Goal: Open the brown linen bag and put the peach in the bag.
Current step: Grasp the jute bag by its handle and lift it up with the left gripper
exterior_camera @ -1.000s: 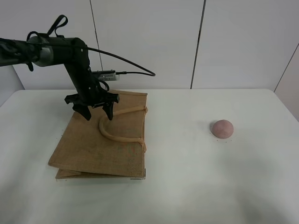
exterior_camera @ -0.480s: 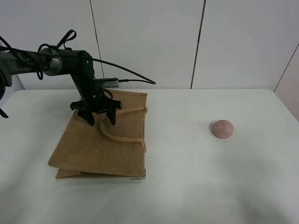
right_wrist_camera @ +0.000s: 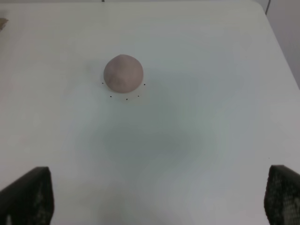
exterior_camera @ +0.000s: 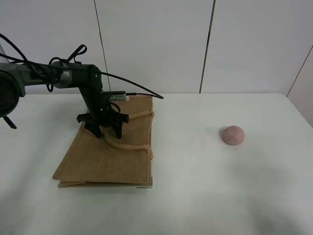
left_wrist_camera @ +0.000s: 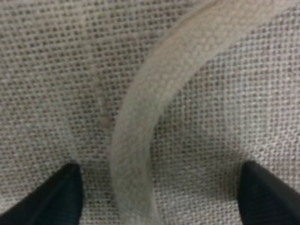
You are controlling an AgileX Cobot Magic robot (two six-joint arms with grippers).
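brown linen bag (exterior_camera: 105,156) lying flat, closed, left of frame, beige handle looped on top; peach (exterior_camera: 232,134) dusty-pink, right, well apart.

High, looking down over the whole table (exterior_camera: 195,196). Pressed close on the brown linen bag (left_wrist_camera: 225,93) under the left gripper (left_wrist_camera: 164,197). Farther off, facing the peach (right_wrist_camera: 123,73) ahead of the right gripper (right_wrist_camera: 154,199). Shared with the high view: bag, peach.
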